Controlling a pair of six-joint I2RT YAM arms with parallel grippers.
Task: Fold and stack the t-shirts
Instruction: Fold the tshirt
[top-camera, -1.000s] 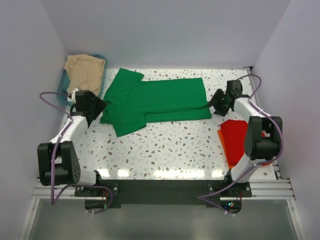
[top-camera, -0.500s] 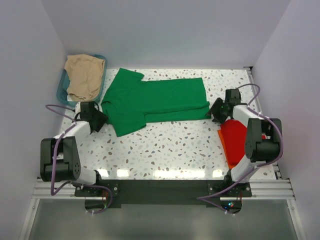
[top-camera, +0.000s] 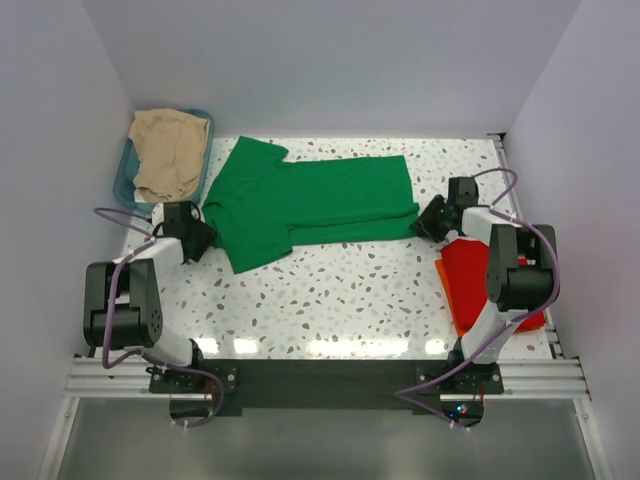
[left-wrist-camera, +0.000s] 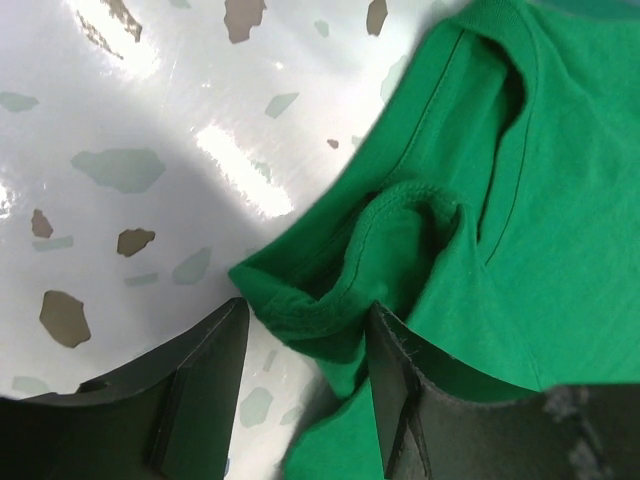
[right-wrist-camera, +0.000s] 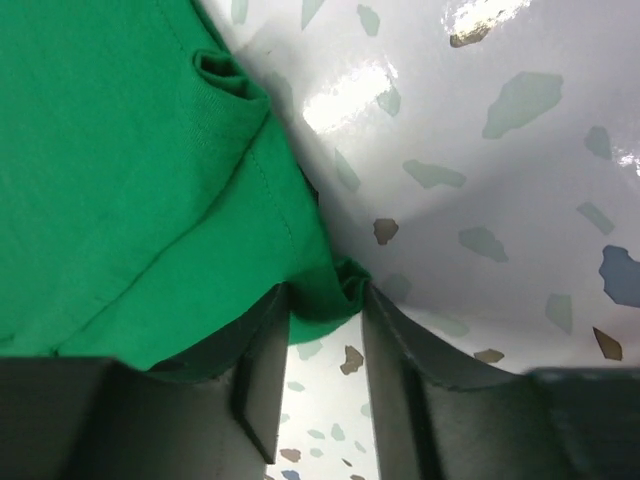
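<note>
Looking down from the overhead camera, I have the bright green cotton t-shirt (top-camera: 310, 200) spread sideways across the far half of the speckled terrazzo table (top-camera: 350, 290). Its collar and sleeves point towards my left arm and its hem towards my right. Both arms are low at opposite ends of it, which I read as setting up a two-handed lift or fold of the whole length at once.

The left gripper (left-wrist-camera: 305, 320) is closing, its jaws about half open. They straddle a bunched ridge of ribbed edge, at the sleeve or collar end, that has humped up off the table. Nothing looks pinched there.

The right gripper (right-wrist-camera: 325, 300) has its jaws somewhat closer together around the hem corner. A small roll of green cloth fills the gap between the black fingers (right-wrist-camera: 262, 350). I cannot tell whether that is a firm clench or only contact.

The shirt itself lies mostly flat. One sleeve juts towards the far wall and the other towards me. A long crease runs along the body near its near edge, and the stitching is neat in both wrist views.

The red-orange t-shirt (top-camera: 470, 270) lies flat at the right side, just beside the right arm and partly hidden by it. Judging by this, the green one is the step in hand and stacking comes later. A beige cloth (top-camera: 170, 150) sits heaped in the teal plastic basket (top-camera: 122, 172) at the far left corner.
</note>
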